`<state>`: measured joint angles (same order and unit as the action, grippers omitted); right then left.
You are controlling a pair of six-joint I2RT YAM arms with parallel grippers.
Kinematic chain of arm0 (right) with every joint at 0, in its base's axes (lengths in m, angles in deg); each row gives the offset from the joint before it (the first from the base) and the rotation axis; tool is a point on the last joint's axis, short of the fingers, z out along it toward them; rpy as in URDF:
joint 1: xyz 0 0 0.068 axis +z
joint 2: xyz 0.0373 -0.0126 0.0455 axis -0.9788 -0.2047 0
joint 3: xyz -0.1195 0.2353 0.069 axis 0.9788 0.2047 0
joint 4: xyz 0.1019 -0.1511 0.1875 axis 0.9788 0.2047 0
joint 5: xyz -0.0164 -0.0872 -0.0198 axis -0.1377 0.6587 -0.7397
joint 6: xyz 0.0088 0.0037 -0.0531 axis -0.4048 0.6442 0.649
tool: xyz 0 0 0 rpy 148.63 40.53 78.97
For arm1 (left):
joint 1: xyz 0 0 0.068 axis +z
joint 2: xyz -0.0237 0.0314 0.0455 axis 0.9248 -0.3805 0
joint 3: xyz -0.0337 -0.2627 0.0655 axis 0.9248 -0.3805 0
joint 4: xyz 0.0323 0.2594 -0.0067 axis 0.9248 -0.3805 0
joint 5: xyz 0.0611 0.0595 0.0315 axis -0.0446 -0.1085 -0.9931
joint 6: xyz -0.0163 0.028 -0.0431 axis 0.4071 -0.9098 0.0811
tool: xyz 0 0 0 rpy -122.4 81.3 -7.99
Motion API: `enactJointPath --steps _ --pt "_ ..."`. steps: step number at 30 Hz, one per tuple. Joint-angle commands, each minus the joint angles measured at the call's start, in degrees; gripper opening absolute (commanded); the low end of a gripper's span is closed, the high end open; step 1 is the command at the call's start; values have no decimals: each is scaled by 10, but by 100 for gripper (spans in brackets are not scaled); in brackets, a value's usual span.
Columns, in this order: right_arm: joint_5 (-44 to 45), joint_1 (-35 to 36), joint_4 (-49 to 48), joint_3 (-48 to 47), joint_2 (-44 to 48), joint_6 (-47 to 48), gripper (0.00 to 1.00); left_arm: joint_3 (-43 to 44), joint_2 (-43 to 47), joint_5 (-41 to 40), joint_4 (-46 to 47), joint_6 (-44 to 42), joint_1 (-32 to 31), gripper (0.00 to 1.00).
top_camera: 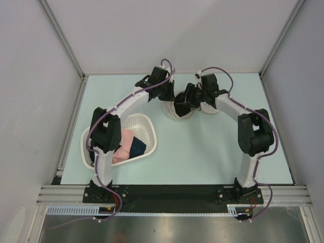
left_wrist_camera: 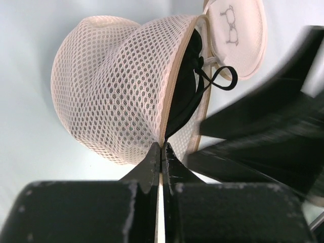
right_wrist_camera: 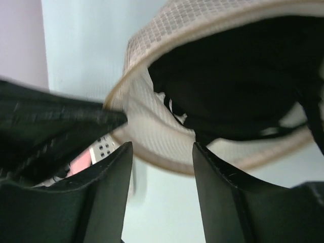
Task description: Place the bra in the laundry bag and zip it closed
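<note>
At the left of the table (top_camera: 202, 152) stands the white perforated basket (top_camera: 147, 124), with a pink garment (top_camera: 123, 148) and a dark navy cloth (top_camera: 137, 147) in it; these are not part of the job.

The left tool (left_wrist_camera: 161, 149) is pressed together on the rim of the laundry bag (left_wrist_camera: 111, 86) and pinches the mesh at the edge of the opening. The bag stands near the far middle of the table, between the two arms, with its mouth held open toward the right. The bra (left_wrist_camera: 185, 86) lies already inside the bag as a dark mass behind the rim. One thin strap (left_wrist_camera: 220, 81) makes a loop that hangs out over the edge. The lid half (left_wrist_camera: 238, 35) with the small logo (left_wrist_camera: 230, 25) lies open just beside.

The right tool (right_wrist_camera: 162, 148) is spread just in front of the opening, and I see nothing between its fingers.

I judge that the placing step is nearly done and the zipping has not begun. The next move calls for pushing the strap inside, so that it is not caught by the zip, and then folding the lid over. I cannot see the zip puller in any view.

The two tools are very near each other at the rim, so there is little room between them. To the right and in front of the bag the table gives open room, and the walls are well apart.
</note>
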<state>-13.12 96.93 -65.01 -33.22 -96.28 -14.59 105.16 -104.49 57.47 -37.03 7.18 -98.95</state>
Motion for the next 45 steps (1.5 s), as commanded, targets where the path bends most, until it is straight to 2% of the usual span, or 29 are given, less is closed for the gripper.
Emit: enactJointPath --steps 1,5,13,15,19,22,31,34,38,40,41,43,44,45 --pt "76 -26 45 67 96 33 59 -8 13 16 5 -4 5 0" --pt "92 -59 -21 151 137 -8 60 -12 16 18 5 -8 5 0" --pt "80 -89 -179 268 135 -112 62 -16 17 33 11 -1 7 0" --pt "69 -119 -216 295 133 -134 74 -17 20 31 11 -3 6 0" --pt "40 -161 -315 354 127 -243 84 -20 22 31 12 -6 8 0" --pt "76 -165 -317 349 113 -272 92 -19 24 36 13 -3 9 0" --pt "156 -166 -346 319 36 -375 90 -23 23 41 15 1 9 0" --pt "188 -162 -347 316 23 -410 83 -26 26 44 15 0 9 0" --pt "217 -158 -327 292 12 -423 65 -29 31 48 15 2 10 0" --pt "215 -158 -322 275 10 -401 48 -31 37 49 15 2 11 0" --pt "213 -160 -315 267 10 -389 27 -32 40 49 15 4 12 0" --pt "202 -160 -304 243 23 -335 6 -35 48 52 15 11 16 0" --pt "201 -153 -296 234 31 -316 0 -36 52 54 16 14 19 0" --pt "205 -149 -261 209 41 -291 0 -37 57 58 18 18 20 0"
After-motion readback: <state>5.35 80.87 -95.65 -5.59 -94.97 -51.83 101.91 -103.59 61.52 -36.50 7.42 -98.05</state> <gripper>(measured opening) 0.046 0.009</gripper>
